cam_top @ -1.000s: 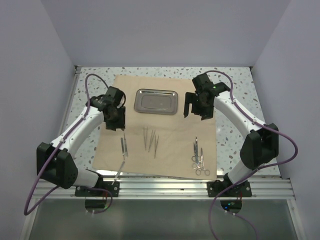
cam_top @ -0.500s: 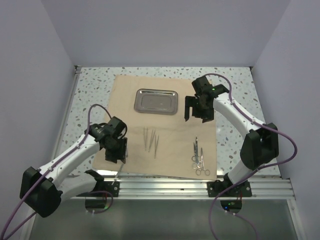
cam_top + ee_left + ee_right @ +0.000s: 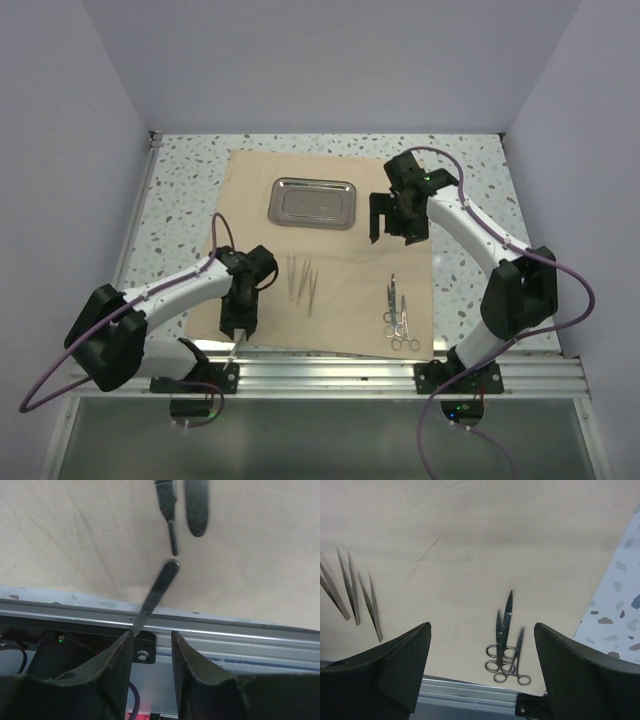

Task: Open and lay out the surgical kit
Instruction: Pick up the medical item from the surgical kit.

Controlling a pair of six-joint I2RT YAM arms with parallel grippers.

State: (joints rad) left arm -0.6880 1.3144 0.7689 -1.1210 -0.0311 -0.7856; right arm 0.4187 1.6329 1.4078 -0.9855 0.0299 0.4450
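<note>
Scalpel [image 3: 157, 592] overhangs the near edge of the cloth wrap [image 3: 340, 270] onto the rail [image 3: 240, 632] — left end effector [image 3: 150, 640] hovers over it, fingers [image 3: 112, 670] parted, nothing held. Best to centre both fingers on the handle, not the thin blade end, before closing. Tweezers [image 3: 300, 278] and forceps [image 3: 397, 315] lie mid-cloth; tray [image 3: 312, 203] sits at the cloth's far end — right end effector [image 3: 395, 222] over the cloth's far right, released wide.

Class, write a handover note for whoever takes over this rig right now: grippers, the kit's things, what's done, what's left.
Left gripper: open, empty, at the stray scalpel.
Right gripper: open, empty, above the cloth.
Done: cloth spread; tray at far side; tweezers centre; ring-handled instruments right; two scalpels left.
Left to do: stray scalpel overhangs the cloth's near edge; probably realign it.
</note>
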